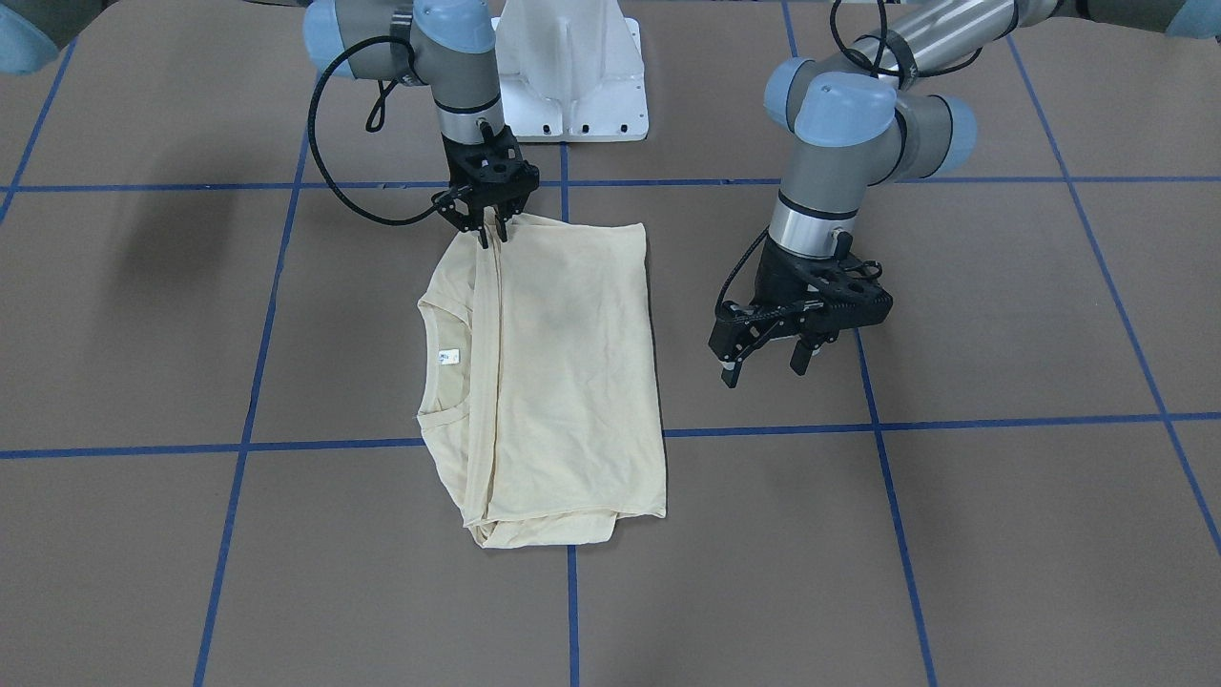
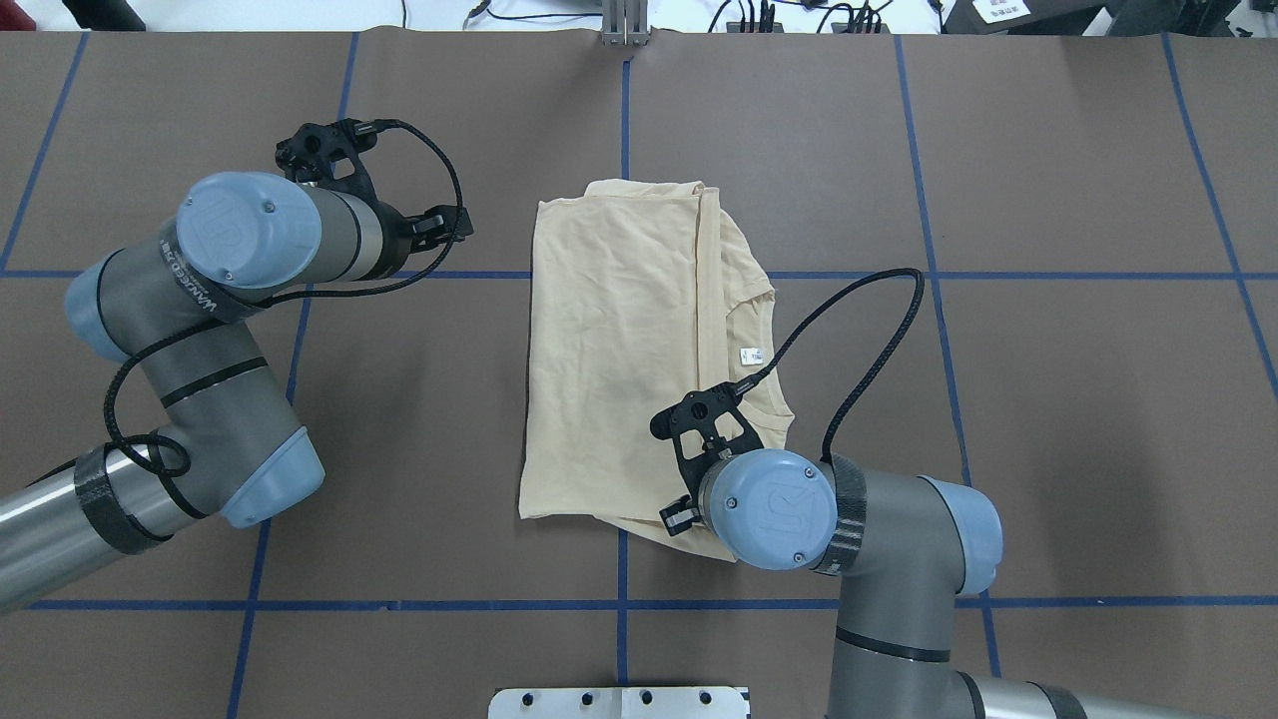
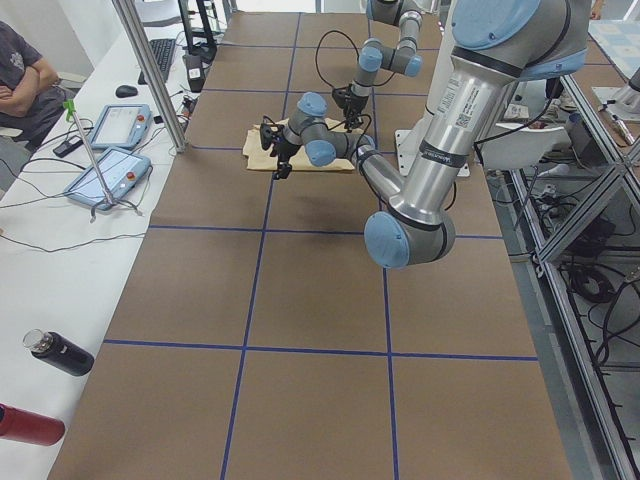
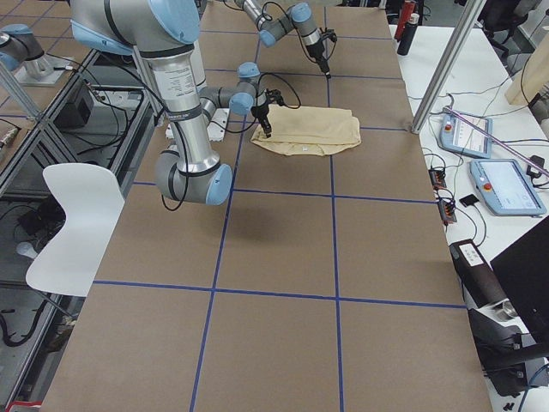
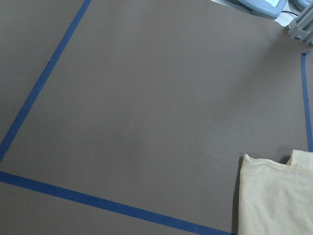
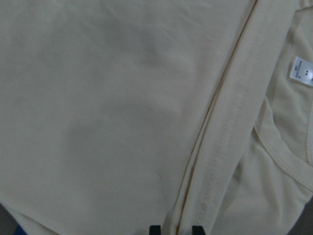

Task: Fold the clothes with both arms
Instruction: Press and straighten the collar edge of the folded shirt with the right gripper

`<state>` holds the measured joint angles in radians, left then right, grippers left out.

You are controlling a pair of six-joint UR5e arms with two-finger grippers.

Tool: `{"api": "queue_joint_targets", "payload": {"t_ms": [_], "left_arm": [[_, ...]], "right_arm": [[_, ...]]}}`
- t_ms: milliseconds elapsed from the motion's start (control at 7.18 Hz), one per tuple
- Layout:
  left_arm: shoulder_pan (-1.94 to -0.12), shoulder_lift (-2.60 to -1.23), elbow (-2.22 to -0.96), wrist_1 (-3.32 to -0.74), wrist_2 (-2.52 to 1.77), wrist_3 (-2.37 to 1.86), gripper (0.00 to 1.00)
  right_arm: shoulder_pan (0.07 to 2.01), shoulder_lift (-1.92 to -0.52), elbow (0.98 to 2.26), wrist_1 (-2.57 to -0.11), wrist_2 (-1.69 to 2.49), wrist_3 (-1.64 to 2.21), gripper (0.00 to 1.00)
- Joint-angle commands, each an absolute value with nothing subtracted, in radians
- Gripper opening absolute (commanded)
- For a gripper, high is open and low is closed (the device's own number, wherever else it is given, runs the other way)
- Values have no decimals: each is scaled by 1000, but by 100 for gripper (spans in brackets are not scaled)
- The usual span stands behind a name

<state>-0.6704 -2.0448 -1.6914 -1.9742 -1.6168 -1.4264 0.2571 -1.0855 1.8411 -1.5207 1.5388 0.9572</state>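
The pale cream-yellow T-shirt (image 1: pixel 563 363) lies folded into a tall rectangle mid-table, print hidden, neck opening and white label (image 1: pixel 447 357) facing up. My right gripper (image 1: pixel 486 232) is closing on the shirt's corner nearest the robot base. In the right wrist view its fingertips (image 6: pixel 155 229) straddle a folded hem of the shirt (image 6: pixel 98 98). My left gripper (image 1: pixel 763 367) hovers open over bare table beside the shirt's long edge, holding nothing. From overhead the shirt (image 2: pixel 619 350) sits between both arms. The left wrist view catches only one shirt corner (image 5: pixel 274 200).
Blue tape lines (image 1: pixel 572 186) grid the brown table. The white pedestal base (image 1: pixel 572 76) stands just behind the shirt. Along the operators' side are control tablets (image 3: pixel 110 170), a metal post (image 3: pixel 150 70), bottles (image 3: pixel 60 352) and a seated person (image 3: pixel 25 70).
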Motion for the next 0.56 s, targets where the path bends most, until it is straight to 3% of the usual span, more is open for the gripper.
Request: {"api": "queue_joint_targets", "payload": {"t_ms": [0,418], "left_arm": [[-669,-2046,-1692,-1974,-1617,-1430,100],[-669,-2046,-1692,-1974,-1618,-1433,100]], "right_arm": [[256,-1086,1839,-1520,1531,959,0],[261,-1097,1844,-1522,1520,959,0]]}}
